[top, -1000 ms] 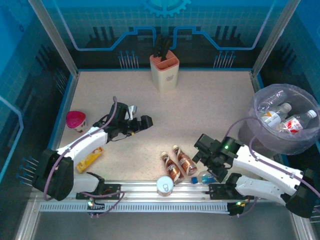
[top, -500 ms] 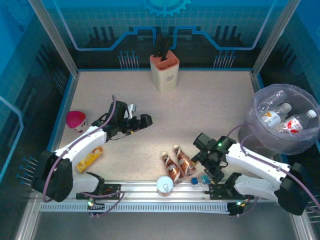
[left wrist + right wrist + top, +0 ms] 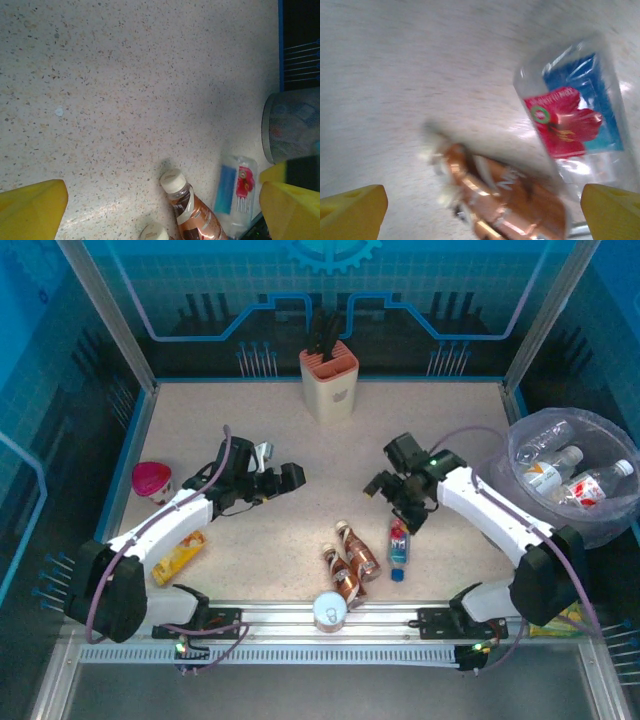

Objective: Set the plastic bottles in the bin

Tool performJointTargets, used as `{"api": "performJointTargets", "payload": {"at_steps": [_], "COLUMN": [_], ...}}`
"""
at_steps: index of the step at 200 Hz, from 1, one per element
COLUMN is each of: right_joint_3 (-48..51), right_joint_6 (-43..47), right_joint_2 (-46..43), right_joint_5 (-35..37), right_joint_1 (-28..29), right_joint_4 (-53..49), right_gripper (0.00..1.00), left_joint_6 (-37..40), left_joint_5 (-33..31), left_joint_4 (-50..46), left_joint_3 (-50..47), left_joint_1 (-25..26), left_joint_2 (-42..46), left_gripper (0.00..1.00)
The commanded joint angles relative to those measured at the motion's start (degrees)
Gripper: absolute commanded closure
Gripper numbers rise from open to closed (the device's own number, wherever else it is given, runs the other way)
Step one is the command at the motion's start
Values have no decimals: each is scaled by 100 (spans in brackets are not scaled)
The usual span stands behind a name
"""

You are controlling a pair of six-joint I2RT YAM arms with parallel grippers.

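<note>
Three bottles to go, both claws empty
Left claw (image 3: 287, 480) and right claw (image 3: 398, 502) gape open. The blue-label bottle (image 3: 398, 548) lies beside two brown bottles (image 3: 352, 558) on the surface, well apart from the bin (image 3: 590, 530). A sloppy grab could send them rolling.

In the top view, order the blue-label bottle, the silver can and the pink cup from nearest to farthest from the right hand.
1. Blue-label bottle, lying close by the right hand.
2. Silver can, at the near edge.
3. Pink cup, far left side.

a lab test cell: aluminium posts (image 3: 100, 310) and blue backdrop panels (image 3: 420, 280) (circuit-printed) enclose the tabletop (image 3: 430, 430).
</note>
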State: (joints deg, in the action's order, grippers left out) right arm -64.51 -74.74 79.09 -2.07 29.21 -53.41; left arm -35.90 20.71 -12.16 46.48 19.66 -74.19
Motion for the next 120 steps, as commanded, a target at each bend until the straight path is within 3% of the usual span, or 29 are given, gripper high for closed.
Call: {"api": "performJointTargets", "payload": {"at_steps": [1,30,70,120], "right_joint_3": [-106,352,-203,214], "right_joint_6": [686,1443,2623,2299], "right_joint_2": [-109,-29,975,853], "right_joint_5": [277,-124,266,52], "right_joint_1": [-134,-503,-180,246], "right_joint_4": [-879,-709,-1503,-1471], "right_gripper": [0,0,4,0], "left_joint_6": [22,62,95,-30], "left_joint_5": [144,166,67,-114], "left_joint_4": [21,-43,-199,-312], "left_joint_3": [137,116,-83,-338], "left_joint_1": [-64,-59,-68,-76], "left_joint_2": [-16,43,348,711], "left_gripper": [1,1,1,1]}}
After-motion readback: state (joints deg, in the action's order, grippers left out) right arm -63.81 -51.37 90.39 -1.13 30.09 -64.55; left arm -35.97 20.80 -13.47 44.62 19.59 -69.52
